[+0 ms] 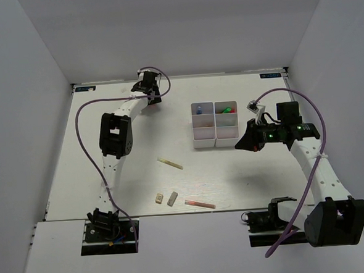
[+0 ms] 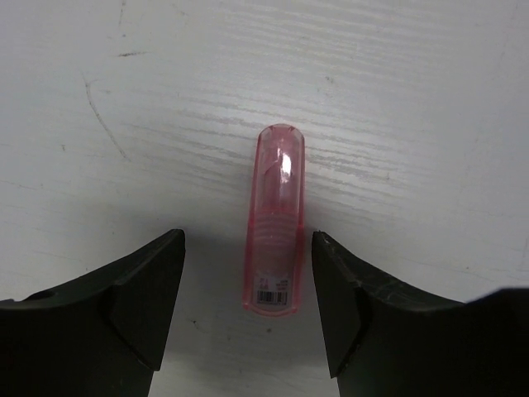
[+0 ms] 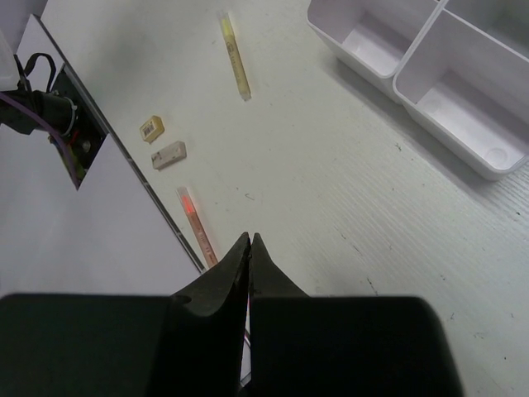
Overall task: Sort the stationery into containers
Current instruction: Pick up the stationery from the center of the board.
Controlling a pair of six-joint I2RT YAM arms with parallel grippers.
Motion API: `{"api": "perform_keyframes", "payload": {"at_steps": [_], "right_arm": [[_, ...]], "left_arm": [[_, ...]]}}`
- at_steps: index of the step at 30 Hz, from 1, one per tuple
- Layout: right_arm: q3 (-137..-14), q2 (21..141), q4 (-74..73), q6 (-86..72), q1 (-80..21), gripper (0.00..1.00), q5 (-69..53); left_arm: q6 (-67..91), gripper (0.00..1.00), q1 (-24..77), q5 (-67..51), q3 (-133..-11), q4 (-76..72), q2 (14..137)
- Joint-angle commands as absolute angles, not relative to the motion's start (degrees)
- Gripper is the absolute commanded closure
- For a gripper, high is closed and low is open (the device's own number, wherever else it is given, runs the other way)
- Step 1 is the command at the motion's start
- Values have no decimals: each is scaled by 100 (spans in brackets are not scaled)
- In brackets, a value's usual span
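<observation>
I have the left gripper (image 2: 248,240) out at the far left of the table (image 1: 135,182), its jaws spread wide to either side of a pink marker (image 2: 275,223) that lies flat on the surface. The right finger (image 2: 355,306) sits just beside the marker and the left finger (image 2: 140,306) stands a little off it, so nothing is pinched yet. From the top view the marker itself is hidden under the wrist.

The right gripper (image 3: 250,241) hangs just right of the white box (image 1: 215,123), jaws pressed together and holding nothing.

Progress, as I judge it, is roughly halfway. The box has 6 compartments, and only 3 hold anything: a blue item (image 1: 201,110) in the far left one, an orange-brown item in the middle left one, and green and red items (image 1: 228,109) in the far right one. The other 3 compartments look bare.

I count 5 pieces left outside the box: the pink marker at the far left, a yellow pen (image 1: 170,163) lying near the middle of the table, a short eraser (image 1: 158,198) and a longer eraser (image 1: 172,199) side by side near the front edge, and a pink pen (image 1: 200,203) just right of them.

My read is that the step in hand is closing on the pink marker, then carrying it right to the box.
</observation>
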State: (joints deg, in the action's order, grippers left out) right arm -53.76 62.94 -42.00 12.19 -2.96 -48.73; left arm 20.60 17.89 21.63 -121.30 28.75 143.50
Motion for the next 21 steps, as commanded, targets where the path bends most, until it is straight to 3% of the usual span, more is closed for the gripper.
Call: {"api": "perform_keyframes", "payload": {"at_steps": [1, 5, 14, 17, 21], "right_arm": [[-5493, 6293, -4289, 1213, -255, 100, -4861], [-5528, 6302, -4298, 1213, -281, 100, -4843], [-5563, 6258, -4359, 1230, -264, 100, -4825], [-5563, 6267, -4342, 1222, -272, 100, -4816], [-5528, 6249, -4298, 1213, -281, 100, -4808]], "left_arm": [[2136, 27, 1802, 2066, -12576, 2997, 14414], [2179, 28, 1784, 2022, -12560, 3093, 14467], [2224, 47, 1732, 1899, -12568, 3454, 14572], [2250, 60, 1740, 1863, -12542, 3568, 14590], [2355, 88, 1705, 1750, -12323, 3568, 14432]]}}
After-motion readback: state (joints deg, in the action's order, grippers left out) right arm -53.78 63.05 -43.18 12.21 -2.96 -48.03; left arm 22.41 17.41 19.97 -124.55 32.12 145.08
